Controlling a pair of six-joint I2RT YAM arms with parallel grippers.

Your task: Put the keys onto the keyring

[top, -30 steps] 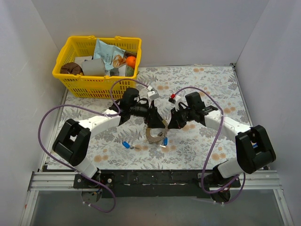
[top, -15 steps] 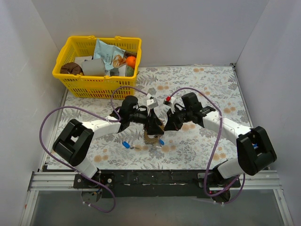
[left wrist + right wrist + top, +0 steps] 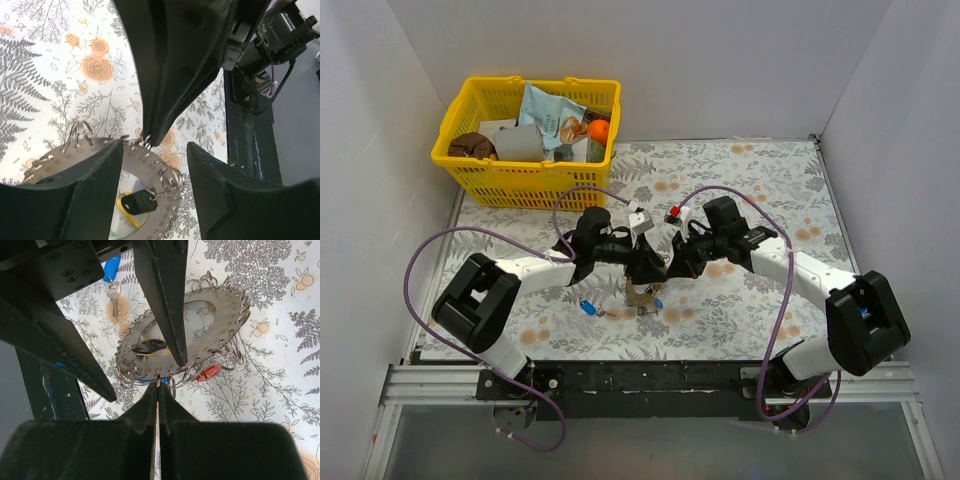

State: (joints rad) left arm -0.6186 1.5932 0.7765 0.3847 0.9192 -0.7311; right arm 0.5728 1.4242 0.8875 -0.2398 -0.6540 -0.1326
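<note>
The keyring (image 3: 225,315) is a silver toothed disc with several small split rings on its rim; it is held up off the floral mat between both grippers (image 3: 642,293). My right gripper (image 3: 157,386) is shut on one small split ring at the disc's near rim (image 3: 672,268). My left gripper (image 3: 156,150) is open, its fingers (image 3: 75,200) straddling the disc from above (image 3: 645,272). A black-capped key (image 3: 137,202) lies in the disc's middle hole. A red key (image 3: 209,373) hangs at the rim. A blue key (image 3: 587,308) lies loose on the mat to the left.
A yellow basket (image 3: 470,170) full of packets and an orange stands at the back left. Purple cables loop over both arms. The black base rail (image 3: 650,375) runs along the near edge. White walls close in the mat.
The left gripper has come lower over the keyring, and the right one has risen slightly. The keyring has shifted slightly left and toward the near edge with them.
</note>
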